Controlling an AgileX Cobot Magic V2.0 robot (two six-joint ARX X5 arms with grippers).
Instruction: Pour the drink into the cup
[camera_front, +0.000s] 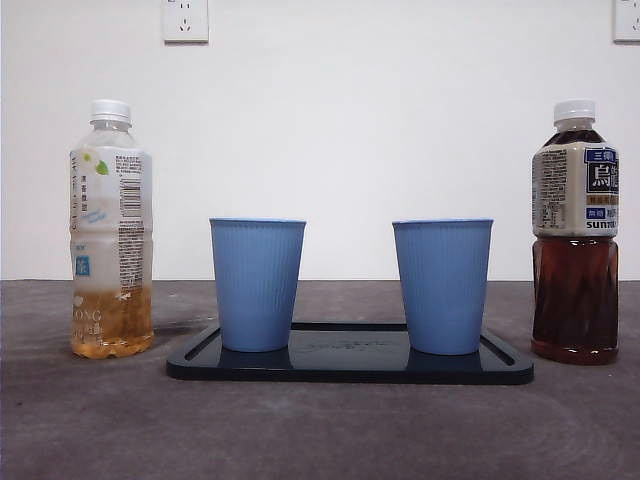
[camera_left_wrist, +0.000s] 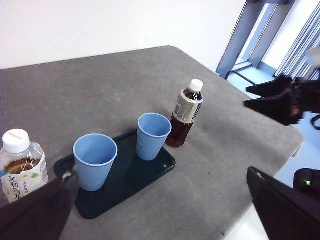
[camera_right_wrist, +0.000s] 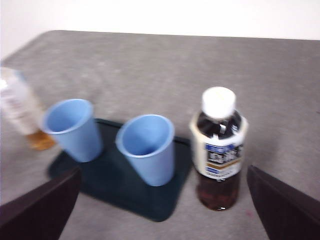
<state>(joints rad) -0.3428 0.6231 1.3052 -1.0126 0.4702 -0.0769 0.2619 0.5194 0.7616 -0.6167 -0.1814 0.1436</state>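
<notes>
Two bottles of drink stand capped on the table. A pale tea bottle (camera_front: 110, 230) (camera_left_wrist: 20, 160) (camera_right_wrist: 22, 112), about a quarter full, is left of the tray. A dark tea bottle (camera_front: 574, 235) (camera_left_wrist: 186, 115) (camera_right_wrist: 218, 150) is right of it. Two empty blue cups, the left cup (camera_front: 257, 285) (camera_left_wrist: 95, 160) (camera_right_wrist: 75, 130) and the right cup (camera_front: 442, 287) (camera_left_wrist: 152, 135) (camera_right_wrist: 147, 147), stand upright on a black tray (camera_front: 350, 365). My left gripper (camera_left_wrist: 161, 177) is open, high above the pale bottle's side. My right gripper (camera_right_wrist: 164, 172) is open, above the dark bottle's side. Neither touches anything.
The tray (camera_left_wrist: 125, 190) (camera_right_wrist: 150, 200) lies mid-table on a grey surface. A white wall with sockets (camera_front: 185, 20) stands behind. The left wrist view shows the right arm (camera_left_wrist: 280, 102) hovering past the table's rounded corner, with window frames beyond.
</notes>
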